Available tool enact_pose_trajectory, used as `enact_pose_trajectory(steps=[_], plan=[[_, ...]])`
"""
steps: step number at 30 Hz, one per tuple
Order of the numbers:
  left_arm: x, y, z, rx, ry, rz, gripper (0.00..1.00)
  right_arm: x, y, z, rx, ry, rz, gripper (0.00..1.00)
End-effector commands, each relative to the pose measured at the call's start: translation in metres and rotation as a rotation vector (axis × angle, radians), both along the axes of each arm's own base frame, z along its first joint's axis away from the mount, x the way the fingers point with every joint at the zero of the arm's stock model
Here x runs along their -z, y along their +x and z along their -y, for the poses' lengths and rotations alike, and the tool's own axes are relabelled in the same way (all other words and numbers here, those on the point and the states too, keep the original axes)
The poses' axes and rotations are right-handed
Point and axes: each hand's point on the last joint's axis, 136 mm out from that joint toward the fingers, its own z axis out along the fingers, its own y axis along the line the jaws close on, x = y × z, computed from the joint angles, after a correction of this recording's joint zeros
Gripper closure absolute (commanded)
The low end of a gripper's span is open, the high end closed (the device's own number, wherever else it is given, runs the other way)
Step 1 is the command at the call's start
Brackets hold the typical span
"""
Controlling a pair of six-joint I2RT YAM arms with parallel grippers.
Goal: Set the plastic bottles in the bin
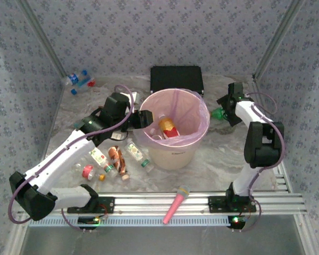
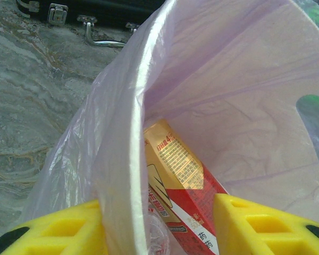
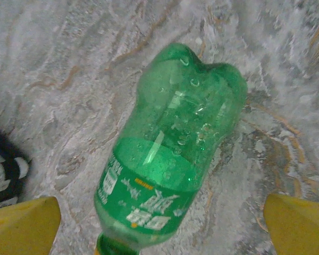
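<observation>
The bin (image 1: 175, 151) is a cream bucket lined with a pink bag, standing mid-table. A bottle with a red and gold label (image 1: 168, 126) lies inside it. My left gripper (image 1: 144, 119) sits at the bin's left rim. In the left wrist view its yellow fingers (image 2: 58, 229) straddle the rim (image 2: 132, 159), partly closed, with the labelled bottle (image 2: 181, 180) beyond them. My right gripper (image 3: 160, 229) is wide open above a green bottle (image 3: 173, 159) (image 1: 218, 112) that lies on the table right of the bin. Several more bottles (image 1: 117, 159) lie left of the bin.
A flat black box (image 1: 176, 78) stands behind the bin. More bottles with blue and red caps (image 1: 78, 79) lie in the far left corner. A pink microphone-shaped stick (image 1: 175, 204) rests on the front rail. Patterned walls close in three sides.
</observation>
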Motion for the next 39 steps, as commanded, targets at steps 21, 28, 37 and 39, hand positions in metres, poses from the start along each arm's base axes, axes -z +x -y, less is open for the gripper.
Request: enact_pose_trajectory(steps=[21,28,37,39], plan=[[0.002,-0.001,-0.004,0.01,0.038,-0.007,0.51,0.047,0.027,-0.011,0.047,0.042,-0.042,0.07],[0.002,-0.001,-0.004,0.014,0.038,-0.005,0.51,0.048,0.025,-0.012,0.051,0.043,-0.037,0.18],[0.002,-0.002,-0.004,0.015,0.04,-0.005,0.5,0.038,0.025,-0.008,0.048,0.044,-0.011,0.27],[0.002,-0.002,-0.004,0.015,0.037,-0.005,0.49,0.035,0.026,-0.009,0.038,0.046,-0.001,0.33]])
